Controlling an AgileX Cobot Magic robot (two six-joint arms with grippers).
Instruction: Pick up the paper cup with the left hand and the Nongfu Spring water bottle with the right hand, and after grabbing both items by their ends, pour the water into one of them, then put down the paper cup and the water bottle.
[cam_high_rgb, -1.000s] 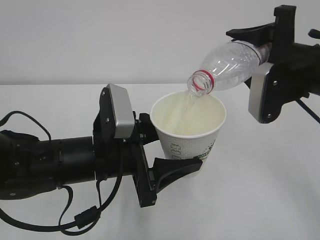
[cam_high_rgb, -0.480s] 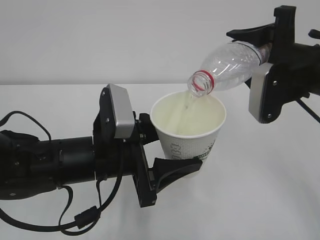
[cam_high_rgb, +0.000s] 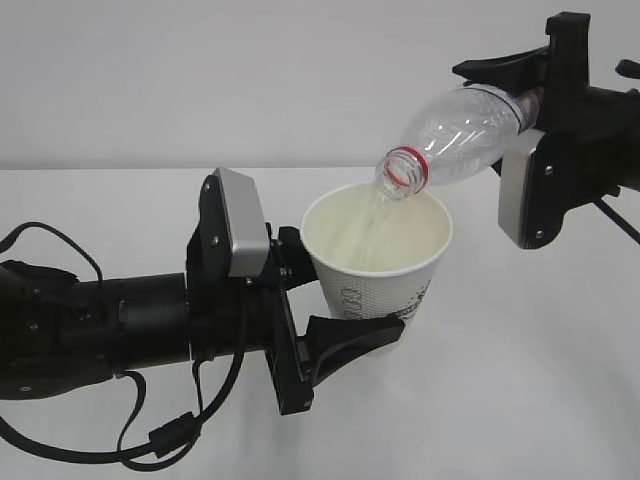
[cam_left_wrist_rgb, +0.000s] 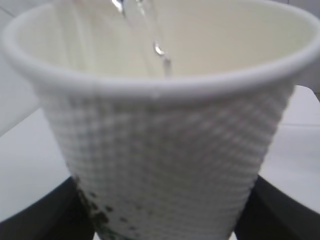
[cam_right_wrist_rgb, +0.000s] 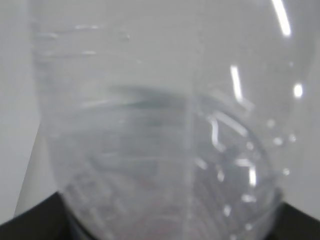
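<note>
Bright, even, soft-shadowed light; both wrist close-ups blurred, white glints on the bottle (cam_right_wrist_rgb: 165, 130).

White table (cam_high_rgb: 520, 400), a black cable (cam_high_rgb: 60, 440) from the left arm near its front-left edge

The left gripper (cam_high_rgb: 345, 300) clamps the cup (cam_high_rgb: 378, 262) low on its wall, one finger (cam_high_rgb: 352, 340) wrapped across the near side, the other behind. The cup stands upright between the fingers, above the white table (cam_high_rgb: 520, 400). Up to the right, the right gripper (cam_high_rgb: 520, 95) holds the bottle (cam_high_rgb: 450, 138) by its base end, tilted neck-down towards the left gripper. The bottle's red-ringed mouth sits over the cup's far rim, and a thin stream of water (cam_high_rgb: 378, 205) runs down into the cup.
</note>
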